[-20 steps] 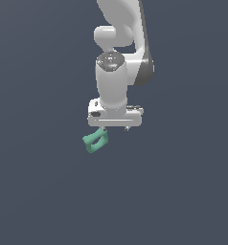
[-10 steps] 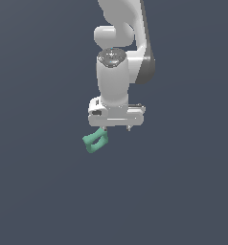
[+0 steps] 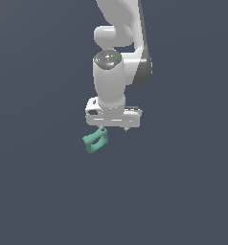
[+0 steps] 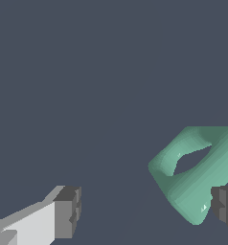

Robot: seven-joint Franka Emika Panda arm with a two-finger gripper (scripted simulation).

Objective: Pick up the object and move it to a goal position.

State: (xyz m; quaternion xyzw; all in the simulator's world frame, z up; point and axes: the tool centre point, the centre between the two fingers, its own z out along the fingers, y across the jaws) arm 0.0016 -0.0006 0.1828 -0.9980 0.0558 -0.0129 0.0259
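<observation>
Inspection of the exterior view, taken from its left to its right, finds a plain dark grey-blue field with no visible edge, corner or surface line, so nothing can be placed against a support. The object, a small teal-green matte loop with a hole through it, sits at the exterior view's left of the pincer, directly under the left end of the white hand body. It is tilted, with its lower end swung toward the exterior view's left. One dark fingertip meets the top of the object there. The second fingertip shows as a small dark stub further toward the exterior view's right, well apart from the first. The white arm rises vertically above the hand and leaves the frame at the top.

Wrist view: one finger, white with a dark grey pad, stands alone with open background beside it. The object lies across the gap from it, its hole visible as an oval opening through the teal body. The other dark pad touches the lower part of the object. The pincer is spread wide, and the near pad is clear of the object. Contact is seen on one pad only; whether the object rests on anything below cannot be told.
</observation>
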